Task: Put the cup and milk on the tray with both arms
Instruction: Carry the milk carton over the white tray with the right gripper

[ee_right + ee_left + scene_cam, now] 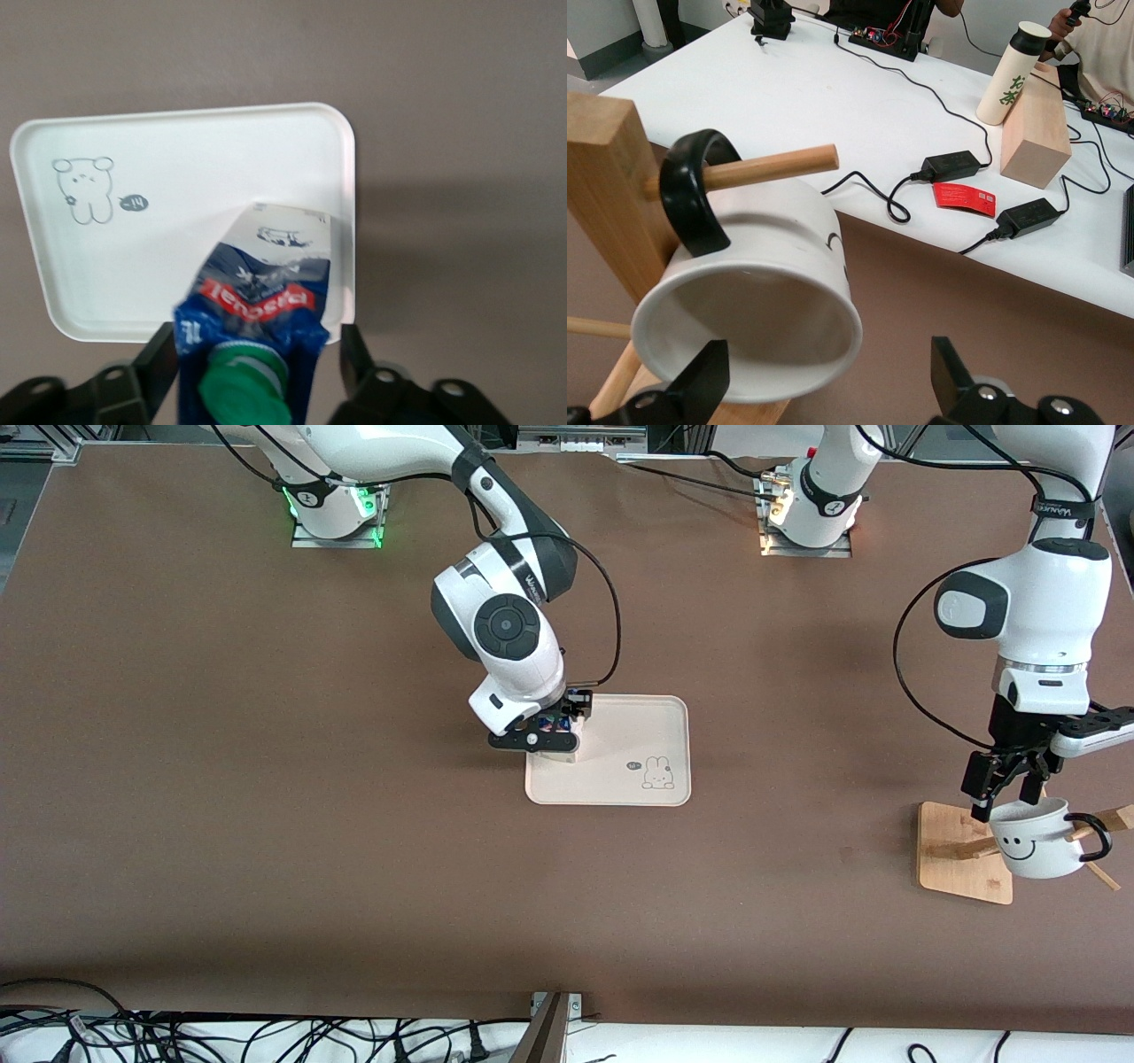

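The milk stands on the tray at its edge toward the right arm's end; the blue carton with green cap also shows in the right wrist view on the cream tray. My right gripper is open around the carton's top, a slim gap on one side. The cup hangs by its black handle on a peg of the wooden rack. My left gripper is open just over the cup's rim.
The rack stands near the table's edge at the left arm's end. In the left wrist view a white bench alongside the table carries cables, power bricks, a bottle and a wooden block. Cables lie along the front edge.
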`<state>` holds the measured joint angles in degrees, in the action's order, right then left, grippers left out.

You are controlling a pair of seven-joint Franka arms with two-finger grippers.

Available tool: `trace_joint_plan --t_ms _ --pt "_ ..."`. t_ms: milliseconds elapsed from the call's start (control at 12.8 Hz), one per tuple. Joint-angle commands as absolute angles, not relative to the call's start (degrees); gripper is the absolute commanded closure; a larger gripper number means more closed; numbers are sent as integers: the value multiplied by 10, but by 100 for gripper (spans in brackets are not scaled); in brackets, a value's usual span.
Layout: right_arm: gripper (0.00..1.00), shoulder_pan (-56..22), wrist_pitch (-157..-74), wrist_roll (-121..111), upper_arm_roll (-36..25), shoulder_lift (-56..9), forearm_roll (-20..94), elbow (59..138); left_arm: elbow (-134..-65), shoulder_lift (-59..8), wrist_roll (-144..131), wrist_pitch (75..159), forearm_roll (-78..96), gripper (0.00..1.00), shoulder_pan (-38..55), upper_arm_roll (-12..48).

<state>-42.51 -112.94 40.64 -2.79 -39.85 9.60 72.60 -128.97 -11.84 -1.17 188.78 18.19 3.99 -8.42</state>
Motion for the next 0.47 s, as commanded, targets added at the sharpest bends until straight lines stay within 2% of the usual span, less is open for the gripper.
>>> trace_joint_plan --t_ms 0,156,391 --pt "0 -425 -1120 439 -31 -390 101 701 -1278 -135 -4 1914 190 0 41 -83" --pt "0 -422 -1103 432 -46 -367 99 686 -1265 -144 -4 1914 191 0 40 -83" --pt "0 -409 -1030 395 -123 -303 103 686 -1245 -158 -3 1914 190 0 40 -83"
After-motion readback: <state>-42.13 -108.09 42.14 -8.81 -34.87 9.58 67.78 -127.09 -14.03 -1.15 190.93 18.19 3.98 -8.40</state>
